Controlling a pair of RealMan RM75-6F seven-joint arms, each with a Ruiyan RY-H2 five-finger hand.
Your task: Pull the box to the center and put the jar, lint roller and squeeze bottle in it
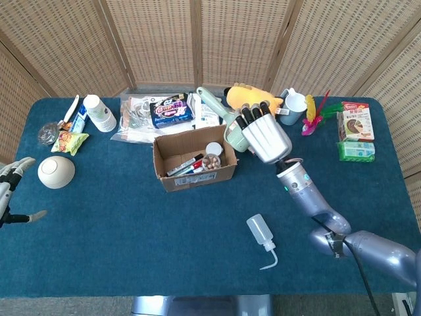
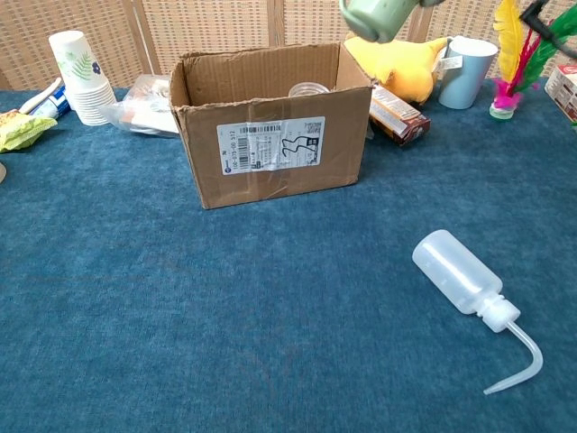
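The open cardboard box (image 1: 172, 154) (image 2: 270, 135) stands mid-table with the jar (image 1: 213, 152) (image 2: 309, 88) and some pens inside. My right hand (image 1: 263, 135) grips the pale green lint roller (image 1: 230, 131) (image 2: 377, 15) in the air just past the box's right rear corner, its handle slanting up to the left. The clear squeeze bottle (image 1: 261, 238) (image 2: 462, 282) lies on its side on the blue cloth, in front of the box and to its right. At the table's left edge my left hand (image 1: 9, 187) holds nothing, its fingers apart.
Behind the box lie snack packets (image 1: 171, 110), a yellow plush toy (image 1: 253, 97) (image 2: 397, 61), a mug (image 1: 295, 103) (image 2: 469, 59) and a feather toy (image 1: 314, 110). Paper cups (image 1: 100, 113) (image 2: 79, 77) and a white bowl (image 1: 56, 172) sit at the left, cartons (image 1: 356, 123) at the right.
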